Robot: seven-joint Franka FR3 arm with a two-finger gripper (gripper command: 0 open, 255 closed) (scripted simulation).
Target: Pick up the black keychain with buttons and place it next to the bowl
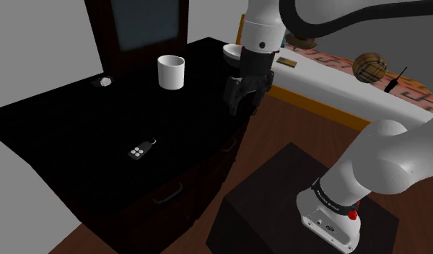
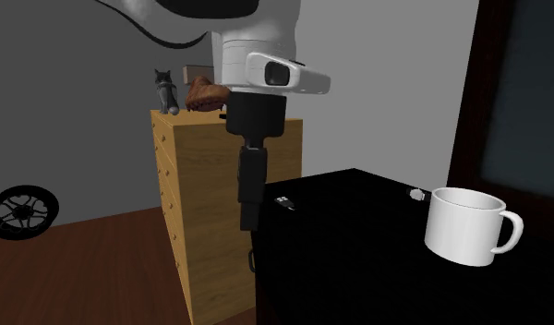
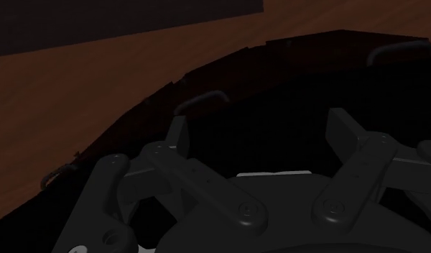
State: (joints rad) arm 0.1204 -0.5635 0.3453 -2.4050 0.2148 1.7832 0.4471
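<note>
The black keychain (image 1: 138,151) with pale buttons lies flat on the black dresser top (image 1: 78,115), toward the shoulder view's left front. In the second exterior view the keychain (image 2: 284,202) rests near the dresser's far edge. A white bowl (image 1: 233,50) sits at the back of the top, partly hidden by my arm. My gripper (image 1: 238,107) hangs over the dresser's right edge, well away from the keychain, fingers pointing down. In the wrist view the gripper (image 3: 261,133) is open, its fingers (image 3: 178,138) apart with nothing between them.
A white mug (image 1: 171,71) stands on the dresser between keychain and bowl, also the mug (image 2: 469,226). A small pale object (image 1: 104,81) lies at the back left. A wooden chest of drawers (image 2: 201,194) stands beyond the gripper. Drawer handles (image 3: 200,100) and wood floor lie below.
</note>
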